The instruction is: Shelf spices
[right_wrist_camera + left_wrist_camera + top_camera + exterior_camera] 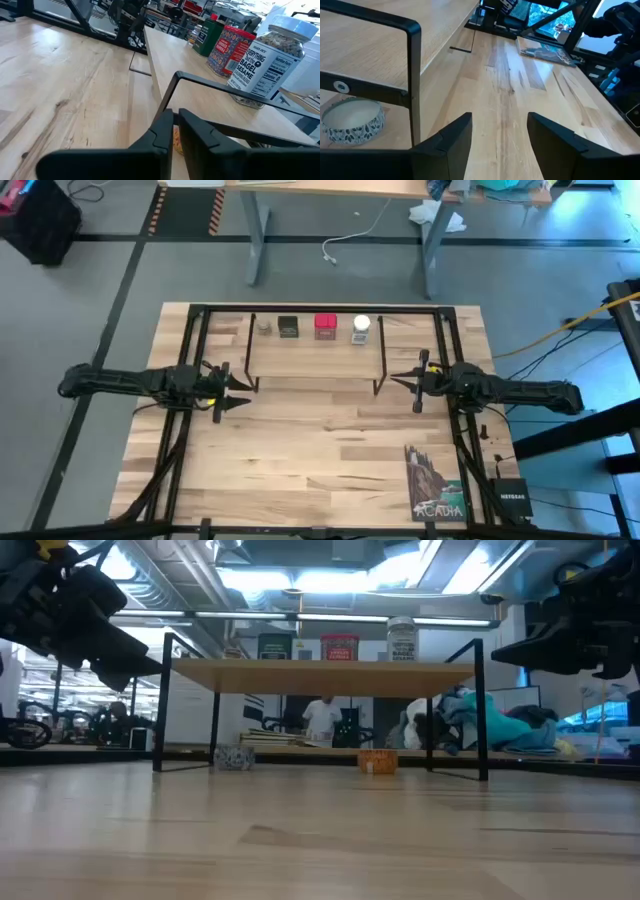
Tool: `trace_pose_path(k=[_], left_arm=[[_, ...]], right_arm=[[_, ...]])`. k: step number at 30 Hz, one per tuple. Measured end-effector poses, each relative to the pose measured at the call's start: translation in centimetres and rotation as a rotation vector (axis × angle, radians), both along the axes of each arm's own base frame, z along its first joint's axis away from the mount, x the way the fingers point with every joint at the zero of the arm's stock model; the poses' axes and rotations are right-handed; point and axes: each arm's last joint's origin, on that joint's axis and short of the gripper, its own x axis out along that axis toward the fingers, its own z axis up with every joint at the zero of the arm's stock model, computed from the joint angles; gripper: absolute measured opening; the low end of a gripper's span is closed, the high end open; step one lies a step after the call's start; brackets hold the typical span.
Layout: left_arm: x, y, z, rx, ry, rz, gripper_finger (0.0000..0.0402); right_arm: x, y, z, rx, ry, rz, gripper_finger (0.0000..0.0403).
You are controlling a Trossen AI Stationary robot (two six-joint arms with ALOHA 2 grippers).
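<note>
The shelf (315, 355) is a light-wood plank on thin black wire legs, standing toward the table's far edge. The four spices stand in a row along its far side: a tiny tan-grey jar (264, 327), a dark square tin (288, 328), a red square tin (326, 326) and a white-capped clear jar (361, 328). In the right wrist view the jar (270, 60) and red tin (231, 50) stand upright on the plank. My left gripper (244, 393) hovers open off the shelf's left near corner. My right gripper (396, 377) is shut off its right near corner.
Under the shelf sit a small patterned round dish (352, 122) and a small orange thing (377, 761). A booklet (435, 480) and a black box (512, 495) lie at the table's near right corner. Black frame rails (195, 350) run along both sides. Bare tabletop lies between the arms.
</note>
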Motion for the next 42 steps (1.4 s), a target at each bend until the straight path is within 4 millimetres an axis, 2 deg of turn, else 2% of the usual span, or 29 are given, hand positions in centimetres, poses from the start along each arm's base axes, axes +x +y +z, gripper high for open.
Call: trace_pose_path(k=[35, 39, 42], left_arm=[[0.0, 0.0, 0.0, 0.001, 0.0, -0.001, 0.0184], [0.1, 0.0, 0.1, 0.159, -0.022, -0.027, 0.0184], [0.2, 0.0, 1.0, 0.17, -0.118, -0.02, 0.0184]], right_arm=[[0.0, 0.0, 0.0, 0.0, 0.0, 0.0, 0.0035], [0.0, 0.0, 0.0, 0.0, 0.0, 0.0, 0.0035], [0.0, 0.0, 0.0, 0.0, 0.0, 0.0, 0.0035]])
